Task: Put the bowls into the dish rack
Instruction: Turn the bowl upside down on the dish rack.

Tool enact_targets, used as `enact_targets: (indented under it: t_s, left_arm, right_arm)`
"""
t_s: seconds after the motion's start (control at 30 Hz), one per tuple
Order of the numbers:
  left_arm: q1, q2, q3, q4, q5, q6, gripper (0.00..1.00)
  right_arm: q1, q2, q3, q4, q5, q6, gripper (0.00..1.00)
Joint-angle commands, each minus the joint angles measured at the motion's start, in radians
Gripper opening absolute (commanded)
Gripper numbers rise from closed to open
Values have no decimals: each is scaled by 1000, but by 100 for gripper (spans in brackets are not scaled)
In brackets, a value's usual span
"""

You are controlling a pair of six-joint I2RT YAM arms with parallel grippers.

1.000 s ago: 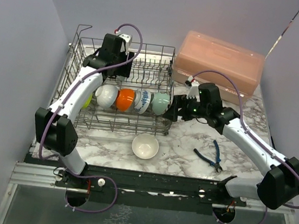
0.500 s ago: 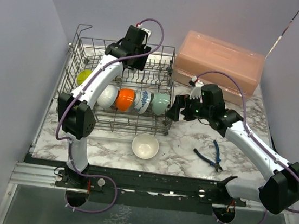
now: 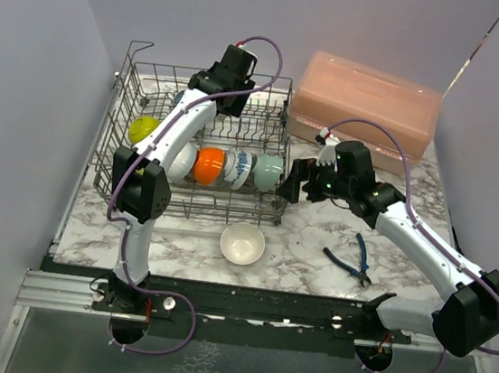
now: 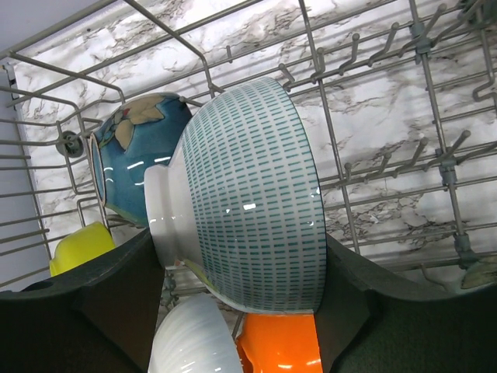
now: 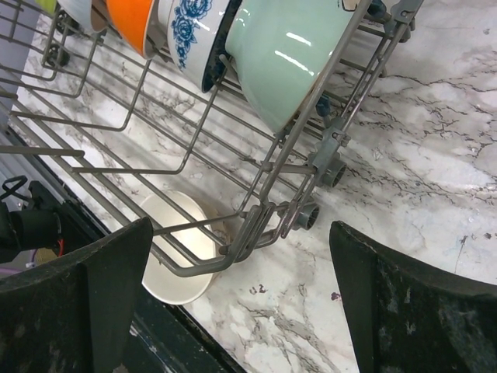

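Observation:
The grey wire dish rack (image 3: 125,89) stands on the left of the marble table. A row of bowls stands in it: lime-yellow (image 3: 143,128), white (image 3: 182,162), orange (image 3: 208,165), blue-patterned (image 3: 239,167) and pale teal (image 3: 268,171). My left gripper (image 3: 214,87) hangs over the rack's back part, shut on a white bowl with teal dashes (image 4: 248,210). Below it sits a dark blue bowl (image 4: 136,163). A beige bowl (image 3: 242,243) lies on the table in front of the rack. My right gripper (image 3: 291,181) is open beside the rack's right front corner (image 5: 256,225), with nothing between its fingers.
A pink lidded box (image 3: 364,105) stands at the back right. Blue-handled pliers (image 3: 350,258) lie on the table to the right of the beige bowl. Lilac walls close in the left, back and right sides.
My left arm has swung from the rack's left rear toward its back middle, carrying the dashed bowl and uncovering the lime-yellow bowl. My right gripper has opened wider and stayed in place.

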Motion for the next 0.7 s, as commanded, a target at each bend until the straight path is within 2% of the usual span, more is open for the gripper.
enact_targets:
  t_s: [0.0, 0.67]
  left_arm:
    - [0, 25, 54, 7, -82, 10, 0]
    - [0, 137, 64, 28, -161, -33, 0]
  right_arm:
    - [3, -11, -7, -17, 31, -18, 100]
    - [3, -19, 4, -37, 42, -26, 100]
